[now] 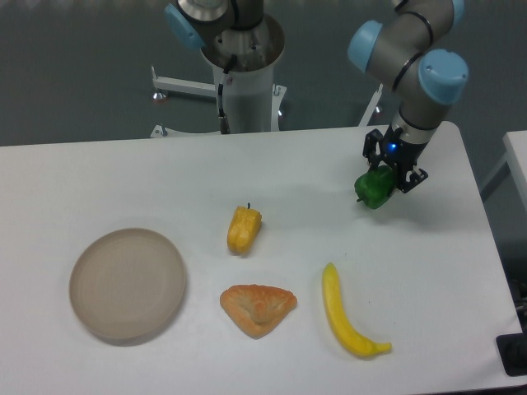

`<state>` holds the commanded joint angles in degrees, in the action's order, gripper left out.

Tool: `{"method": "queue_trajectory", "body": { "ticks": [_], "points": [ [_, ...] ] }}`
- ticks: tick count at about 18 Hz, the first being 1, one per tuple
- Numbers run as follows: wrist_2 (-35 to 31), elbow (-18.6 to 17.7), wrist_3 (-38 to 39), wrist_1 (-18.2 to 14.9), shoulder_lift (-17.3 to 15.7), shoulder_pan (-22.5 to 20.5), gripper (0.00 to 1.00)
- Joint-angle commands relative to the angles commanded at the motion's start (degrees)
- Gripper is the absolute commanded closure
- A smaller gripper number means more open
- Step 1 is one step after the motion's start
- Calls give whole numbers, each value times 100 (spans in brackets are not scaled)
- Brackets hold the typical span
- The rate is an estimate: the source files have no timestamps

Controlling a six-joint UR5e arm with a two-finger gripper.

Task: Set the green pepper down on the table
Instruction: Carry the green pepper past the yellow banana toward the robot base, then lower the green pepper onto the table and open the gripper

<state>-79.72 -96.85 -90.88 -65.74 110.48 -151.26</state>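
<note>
Glossy green plastic, the pepper (pixel 373 188) sits clamped in the end effector (pixel 385 174) at about two o'clock on the desk (pixel 123 181), well above its surface. It looks light, stiff and slick, so gripping across its lumpy middle seems the safest hold.

arm (pixel 412 49): grey links | light-blue joint caps | black wrist, blue light

The arm reaches down from the upper right of the frame, wrist vertical, its gripper (pixel 380 183) clamped around the green pepper (pixel 373 189).
</note>
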Motion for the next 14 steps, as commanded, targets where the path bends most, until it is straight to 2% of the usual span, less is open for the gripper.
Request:
{"method": "queue_trajectory", "body": {
  "ticks": [14],
  "points": [
    [79,-44,141,53,185,0,61]
  ]
}}
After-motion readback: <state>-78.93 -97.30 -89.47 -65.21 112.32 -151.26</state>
